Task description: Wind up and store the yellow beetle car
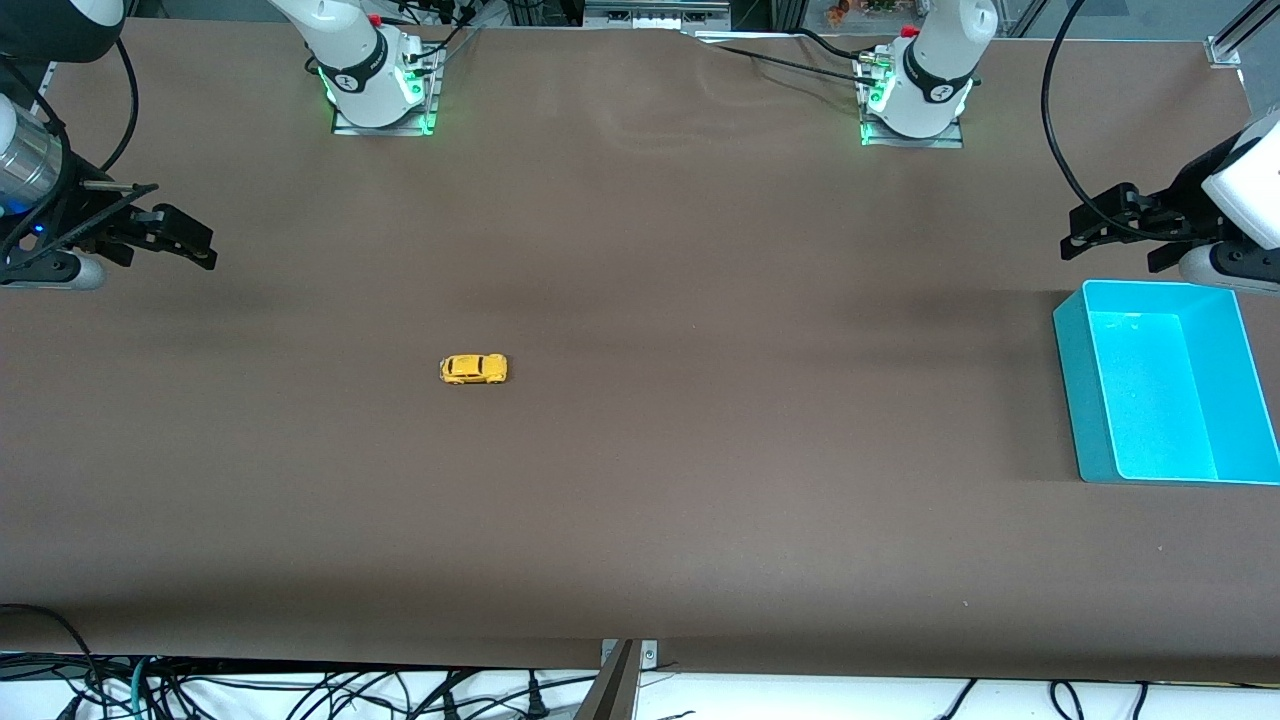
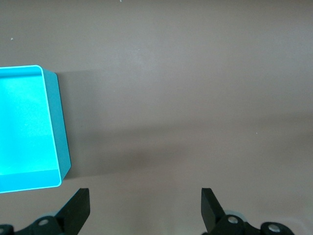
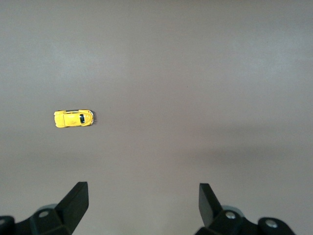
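One yellow beetle car [image 1: 473, 369] stands on its wheels on the brown table [image 1: 640, 480], a little left of centre in the front view and in the left-middle of the right wrist view [image 3: 74, 118]. Its long axis runs across the front view, along the length of the table, one end toward the right arm's end and the other toward the left arm's end. Which end is the nose cannot be told. No writing or brand can be read on it.

One cyan bin [image 1: 1160, 382] sits at the right edge of the front view, at the left arm's end of the table, well apart from the car. It is open at the top, and in the left wrist view it fills the left side of the frame [image 2: 55, 127]. It carries no label that can be read.

There are two arms. The right gripper [image 1: 180, 238] hangs over bare table at the left edge of the front view, its fingers spread wide with nothing between them [image 3: 143, 201]. The left gripper [image 1: 1115, 228] hangs at the upper right of the front view, over the table just above the bin's upper edge in that frame; its fingers are also spread apart and hold nothing [image 2: 145, 205].
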Controlling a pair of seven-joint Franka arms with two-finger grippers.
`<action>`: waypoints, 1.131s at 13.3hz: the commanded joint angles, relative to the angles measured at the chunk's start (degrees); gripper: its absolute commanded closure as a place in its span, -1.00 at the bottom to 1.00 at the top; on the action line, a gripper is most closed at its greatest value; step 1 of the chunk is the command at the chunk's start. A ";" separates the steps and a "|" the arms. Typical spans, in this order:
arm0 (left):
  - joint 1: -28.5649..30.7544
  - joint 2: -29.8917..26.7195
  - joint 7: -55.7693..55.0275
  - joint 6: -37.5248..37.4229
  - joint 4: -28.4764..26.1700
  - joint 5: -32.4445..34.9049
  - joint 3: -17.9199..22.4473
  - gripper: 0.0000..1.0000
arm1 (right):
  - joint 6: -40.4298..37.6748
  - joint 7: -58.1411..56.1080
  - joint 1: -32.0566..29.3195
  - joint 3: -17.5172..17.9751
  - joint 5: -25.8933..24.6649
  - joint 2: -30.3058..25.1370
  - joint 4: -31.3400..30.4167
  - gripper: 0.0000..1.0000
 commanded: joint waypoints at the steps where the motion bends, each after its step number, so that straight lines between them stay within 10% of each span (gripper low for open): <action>1: -0.12 0.95 -0.54 -0.48 2.05 0.98 -0.17 -1.00 | -0.26 -0.52 0.10 0.05 0.74 -1.78 -1.12 -1.00; 15: -0.03 0.95 -0.54 -0.48 2.05 0.89 -0.17 -1.00 | -1.40 -1.48 0.19 0.93 0.39 -1.43 -0.16 -1.00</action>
